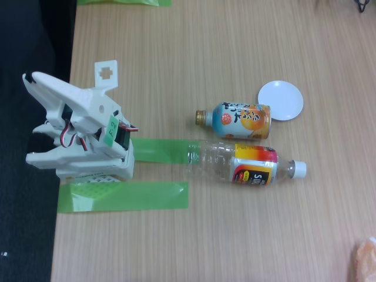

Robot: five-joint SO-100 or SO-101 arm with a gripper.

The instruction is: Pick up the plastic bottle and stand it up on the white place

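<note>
At the left edge of the wooden table (235,47), where pale woodgrain meets a dark floor, the white arm (82,132) sits folded back on its base, pinned down by strips of glossy green tape (123,197) — presumably so the base cannot shift while it works. Its gripper (35,82) points up and to the left, away from everything on the table, and from this angle I cannot tell how far the fingers are parted; they hold nothing that can be seen. Further right, one green strip runs under the bottom of the plastic bottle (247,164), which lies on its side with its base toward the arm and its white screw cap (298,169) pointing right. Its body is clear and ribbed, wrapped by a yellow, orange, red and black label. Just above it lies a shorter orange-and-blue bottle-can (238,120) with a gold cap — also on its side, near but apart. Right of that, close to the can's base, rests the white place (281,100), a small, smooth, round saucer. By my reckoning the pick has not begun.
</note>
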